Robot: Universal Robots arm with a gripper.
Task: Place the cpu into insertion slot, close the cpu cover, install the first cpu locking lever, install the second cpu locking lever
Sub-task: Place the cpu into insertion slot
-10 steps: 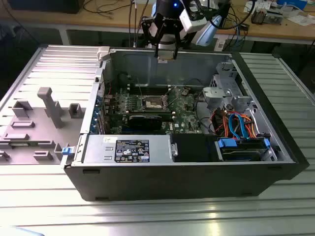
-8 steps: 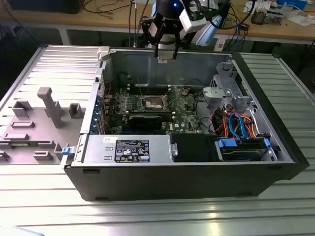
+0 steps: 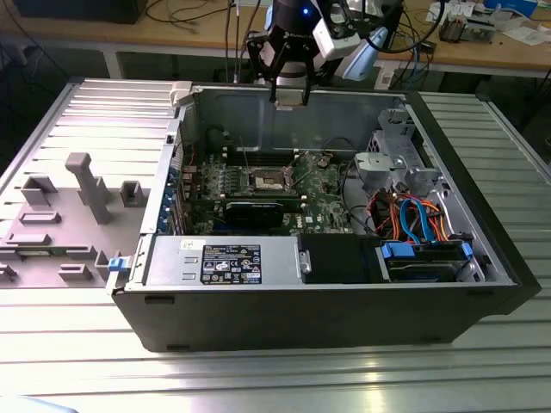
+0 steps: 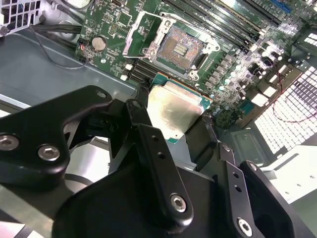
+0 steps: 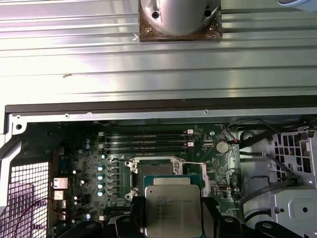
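My gripper [image 3: 290,96] hangs above the open computer case, over its far wall. It is shut on the cpu [image 4: 176,111], a flat square chip with a dull silver top, held by two opposite edges between the black fingers [image 4: 137,116]. In the first wrist view the cpu [image 5: 173,208] sits between the fingers [image 5: 211,214], just short of the insertion slot [image 5: 154,172]. The insertion slot [image 4: 181,47] lies uncovered on the green board, its dark pin field showing inside a silvery frame. In the exterior view the insertion slot [image 3: 267,179] lies well below the gripper. I cannot pick out the cpu cover from the frame.
Memory slots [image 5: 143,141] run along the slot's far side. A long black expansion card [image 3: 254,209] lies near the socket, with a power supply [image 3: 224,258] in front. A drive cage with blue and orange cables [image 3: 422,224] fills the exterior view's right. Grey fixtures [image 3: 86,185] stand outside the case.
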